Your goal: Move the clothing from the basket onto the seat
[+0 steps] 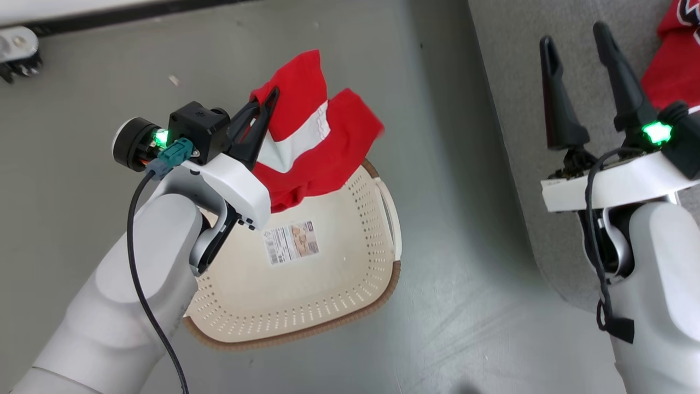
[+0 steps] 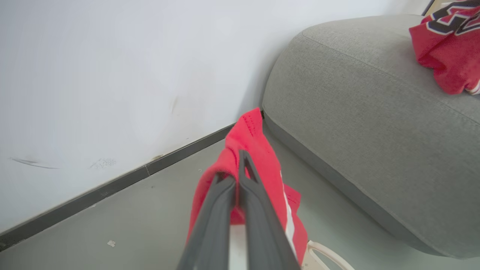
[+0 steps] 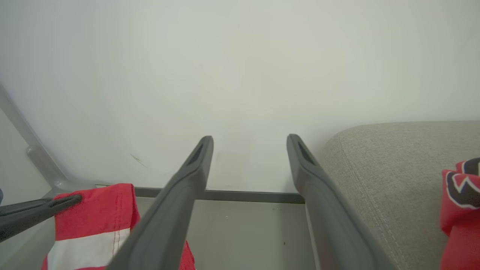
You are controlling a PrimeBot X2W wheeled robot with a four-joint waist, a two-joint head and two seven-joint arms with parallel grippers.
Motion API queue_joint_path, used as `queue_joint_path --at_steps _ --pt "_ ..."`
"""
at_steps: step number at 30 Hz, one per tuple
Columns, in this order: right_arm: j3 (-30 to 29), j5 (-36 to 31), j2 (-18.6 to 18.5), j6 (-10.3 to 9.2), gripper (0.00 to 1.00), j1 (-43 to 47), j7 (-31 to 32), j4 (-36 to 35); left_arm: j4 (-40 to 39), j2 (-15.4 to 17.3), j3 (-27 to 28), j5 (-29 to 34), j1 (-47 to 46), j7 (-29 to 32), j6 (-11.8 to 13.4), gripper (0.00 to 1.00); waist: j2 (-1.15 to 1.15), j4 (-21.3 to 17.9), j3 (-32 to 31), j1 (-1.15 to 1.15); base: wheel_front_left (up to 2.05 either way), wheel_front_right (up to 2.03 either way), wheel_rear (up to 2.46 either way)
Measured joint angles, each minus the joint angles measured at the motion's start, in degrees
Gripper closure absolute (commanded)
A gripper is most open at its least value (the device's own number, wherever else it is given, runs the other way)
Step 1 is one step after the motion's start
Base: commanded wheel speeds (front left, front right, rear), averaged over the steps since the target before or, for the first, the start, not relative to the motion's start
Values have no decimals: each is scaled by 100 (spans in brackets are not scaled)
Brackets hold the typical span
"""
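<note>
A red garment with a white stripe [image 1: 309, 131] hangs in the air over the far edge of the cream basket [image 1: 306, 295], with my left gripper [image 1: 268, 101] shut on its upper fold. The same garment [image 2: 258, 157] drapes around those fingers in the left wrist view and shows as red cloth [image 3: 93, 225] in the right wrist view. The basket holds no clothing. A second red garment with black numerals [image 1: 678, 54] lies on the grey seat [image 1: 519, 109], also seen as a red garment [image 2: 446, 52] on the seat [image 2: 367, 112]. My right gripper [image 1: 577, 38] is open above the seat's edge, holding nothing.
A grey floor [image 1: 448, 306] runs between basket and seat. The white wall [image 2: 112, 75] with a dark skirting strip [image 2: 112, 185] stands behind. A label [image 1: 291, 242] is stuck to the basket's bottom. A small grey fixture [image 1: 19, 52] sits at the far left by the wall.
</note>
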Motion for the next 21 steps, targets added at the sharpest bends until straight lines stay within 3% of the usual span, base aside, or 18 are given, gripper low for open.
queue_joint_path --at_steps 21 --pt "75 -187 0 0 0 697 0 377 -536 83 82 -301 433 181 -1 100 0 272 -1208 0 0 0 0"
